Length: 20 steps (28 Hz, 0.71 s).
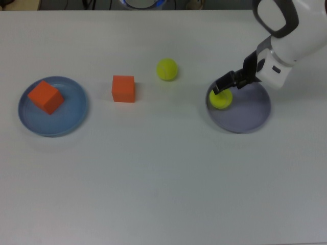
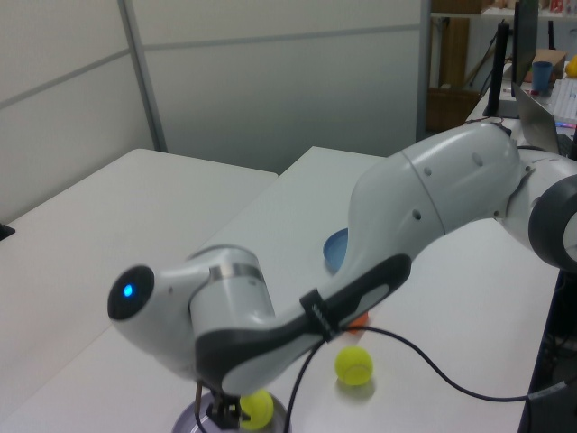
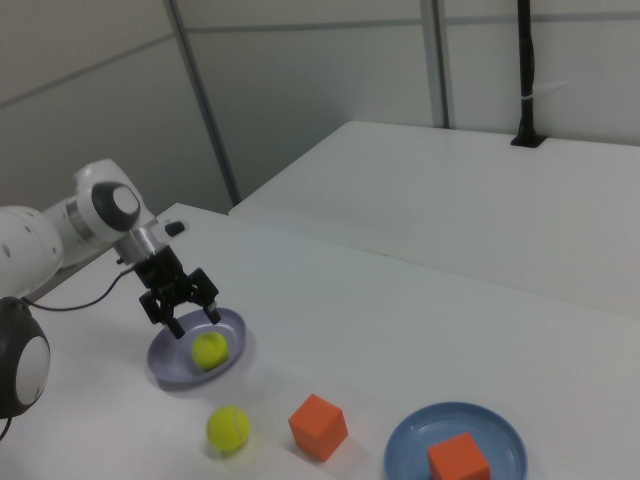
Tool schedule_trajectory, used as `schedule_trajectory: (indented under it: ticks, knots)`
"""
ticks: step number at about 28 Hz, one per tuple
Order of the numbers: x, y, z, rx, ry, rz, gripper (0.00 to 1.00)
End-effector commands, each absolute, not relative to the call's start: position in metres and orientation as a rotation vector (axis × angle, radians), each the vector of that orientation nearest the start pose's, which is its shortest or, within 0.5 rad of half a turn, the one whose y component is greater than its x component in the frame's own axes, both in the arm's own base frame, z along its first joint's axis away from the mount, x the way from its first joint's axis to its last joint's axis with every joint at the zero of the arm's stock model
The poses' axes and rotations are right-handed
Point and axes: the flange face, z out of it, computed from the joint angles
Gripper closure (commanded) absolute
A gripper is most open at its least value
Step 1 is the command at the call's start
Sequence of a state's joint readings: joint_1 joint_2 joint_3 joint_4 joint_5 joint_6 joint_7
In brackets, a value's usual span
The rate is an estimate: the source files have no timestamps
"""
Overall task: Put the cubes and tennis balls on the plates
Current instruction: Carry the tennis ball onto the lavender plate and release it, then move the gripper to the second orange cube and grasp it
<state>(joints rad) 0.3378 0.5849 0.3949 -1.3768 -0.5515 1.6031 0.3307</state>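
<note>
- Hovering over the purple plate [image 1: 250,115] at the right of the top view, the end effector [image 1: 223,86] has its fingers spread wide and grips nothing; the right view shows it [image 3: 180,305] just above the ball, apart from it.
- One tennis ball [image 1: 220,99] lies on the purple plate, near the plate's edge on the top view's left.
- The second tennis ball [image 1: 167,69] sits on the bare white surface [image 1: 163,178], upper centre of the top view.
- One orange cube [image 1: 123,89] stands on the surface between that ball and the blue plate [image 1: 71,115].
- The other orange cube [image 1: 46,97] rests on the blue plate at the top view's left.
</note>
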Motion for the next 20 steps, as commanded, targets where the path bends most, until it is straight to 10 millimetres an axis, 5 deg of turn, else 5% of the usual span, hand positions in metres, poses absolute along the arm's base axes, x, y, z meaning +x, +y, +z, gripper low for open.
schedule_trajectory:
  ticks: [1, 4, 5, 11, 17, 20]
  knots:
    - [0.571, 0.341, 0.424, -3.508, -0.770, 0.270, 0.00]
    - [0.577, 0.308, 0.434, -3.532, -0.751, 0.385, 0.00]
    - [0.582, 0.276, 0.430, -3.549, -0.722, 0.553, 0.00]
    - [0.594, 0.186, 0.408, -3.520, -0.644, 0.976, 0.00]
    - [0.607, 0.131, 0.375, -3.491, -0.506, 1.114, 0.00]
    - [0.610, 0.119, 0.366, -3.479, -0.479, 1.143, 0.00]
